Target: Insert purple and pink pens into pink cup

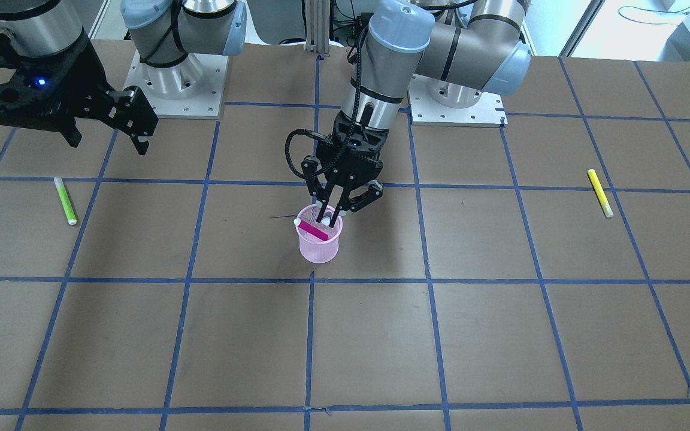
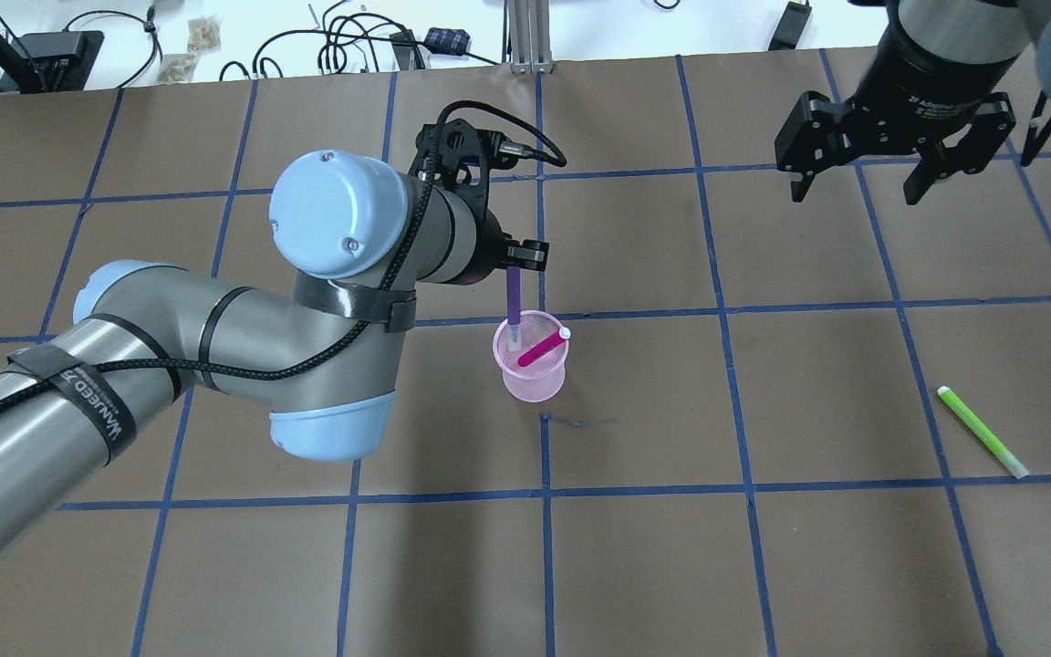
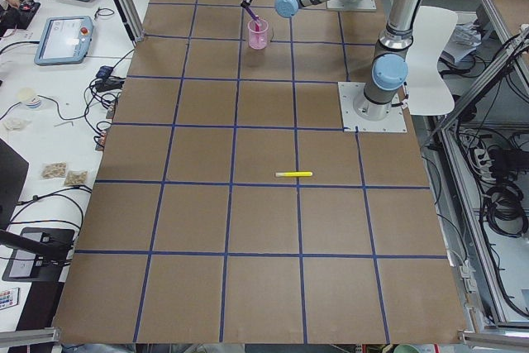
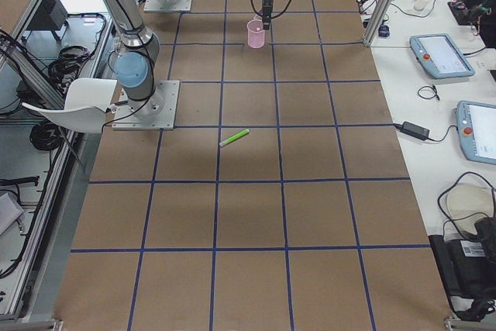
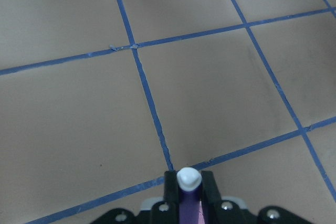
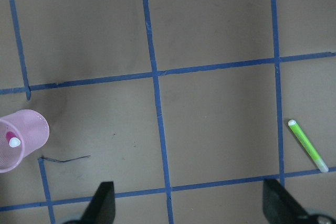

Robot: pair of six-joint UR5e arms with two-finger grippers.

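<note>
The pink mesh cup (image 2: 535,381) stands near the table's middle. The pink pen (image 2: 544,347) leans inside it, white cap up; both also show in the front view, the cup (image 1: 319,250) and the pen (image 1: 312,231). My left gripper (image 2: 515,266) is right above the cup, shut on the purple pen (image 2: 514,301), which hangs at a slant with its lower end inside the rim. The left wrist view shows the purple pen (image 5: 188,203) between the closed fingers. My right gripper (image 2: 857,193) is open and empty, high and far to the side. The right wrist view shows the cup (image 6: 23,137).
A green pen (image 2: 982,432) lies on the table on my right side and also shows in the right wrist view (image 6: 308,145). A yellow pen (image 1: 600,193) lies on my left side. The brown table (image 2: 763,547) has a blue tape grid.
</note>
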